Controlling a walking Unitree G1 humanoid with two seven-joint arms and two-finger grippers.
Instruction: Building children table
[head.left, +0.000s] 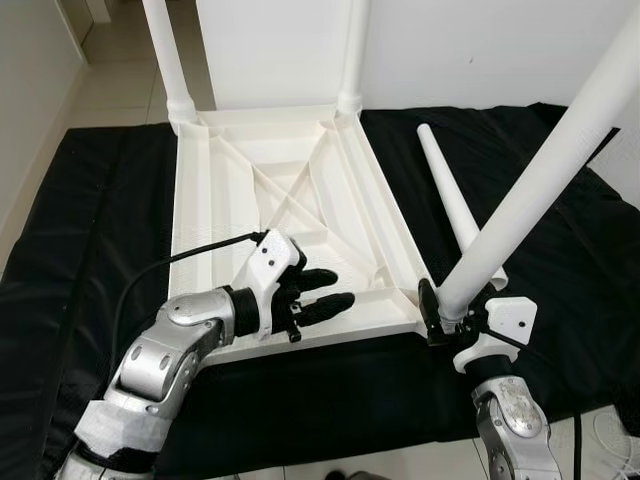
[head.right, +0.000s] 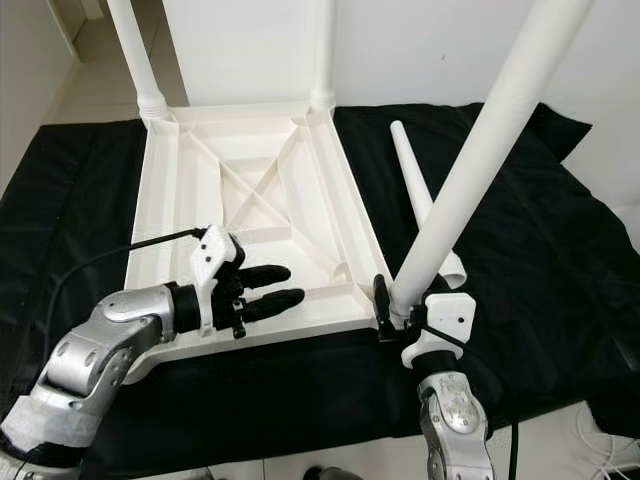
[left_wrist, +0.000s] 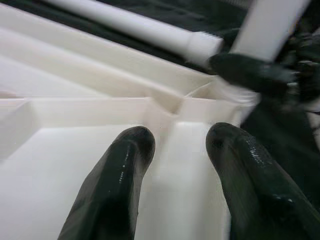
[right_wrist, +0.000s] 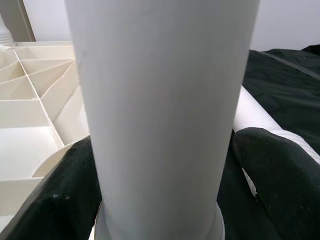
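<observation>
While the right gripper (head.left: 447, 322) clamped the white leg (head.left: 540, 180) near its base, the leg slanted toward the frame's upper right, its foot at the upturned tabletop's (head.left: 210, 200) lower-right corner socket; the left gripper (head.left: 335, 293), open and empty, moved just above the inside of the tabletop's near edge.

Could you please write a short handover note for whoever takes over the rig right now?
Left claw: open, moving just above the upturned tabletop near its front edge.
Right claw: shut on a leg, held tilted at the front right corner socket.
Done: two back legs stand in their sockets.
Left: seat this leg, then fit the spare leg lying on the black cloth.
</observation>
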